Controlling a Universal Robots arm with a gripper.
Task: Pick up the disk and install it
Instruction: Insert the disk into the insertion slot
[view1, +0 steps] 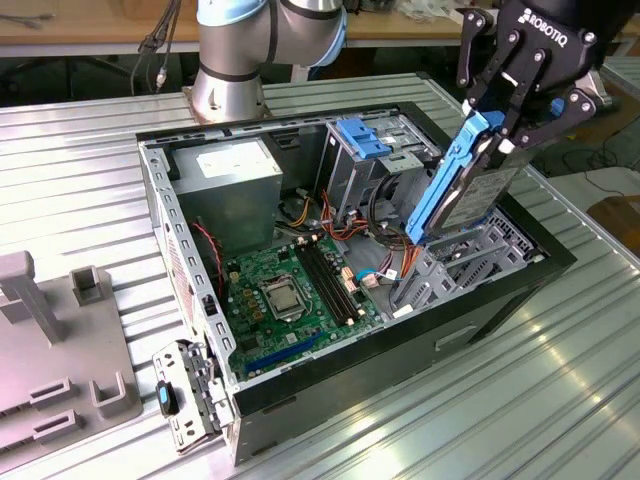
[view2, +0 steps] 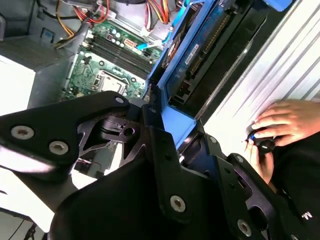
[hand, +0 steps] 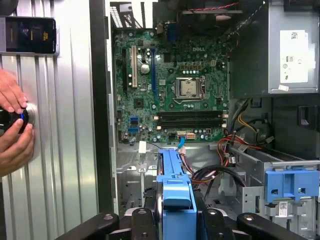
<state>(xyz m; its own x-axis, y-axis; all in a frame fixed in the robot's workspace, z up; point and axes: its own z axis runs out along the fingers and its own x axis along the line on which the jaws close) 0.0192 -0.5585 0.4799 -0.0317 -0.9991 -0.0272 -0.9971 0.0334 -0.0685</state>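
In the exterior view the disk (view1: 455, 195), grey metal in a bright blue carrier rail, hangs steeply tilted over the grey drive cage (view1: 470, 262) at the right end of the open computer case (view1: 330, 250). My gripper (view1: 500, 135) is shut on its upper end, and its lower end dips toward the cage. Both wrist views look down along the disk (view2: 182, 70) (hand: 175, 185), with the black fingers (view2: 165, 165) clamped on the blue rail. Whether the disk touches the cage cannot be told.
A green motherboard (hand: 170, 95) lies in the case, with the power supply (view1: 225, 185) and coloured cables (hand: 240, 130) beside it. A paler blue latch (hand: 291, 182) sits near the cage. A person's hands (hand: 12, 125) rest on a knob on the ribbed table. A grey fixture (view1: 60, 340) stands at the exterior view's left.
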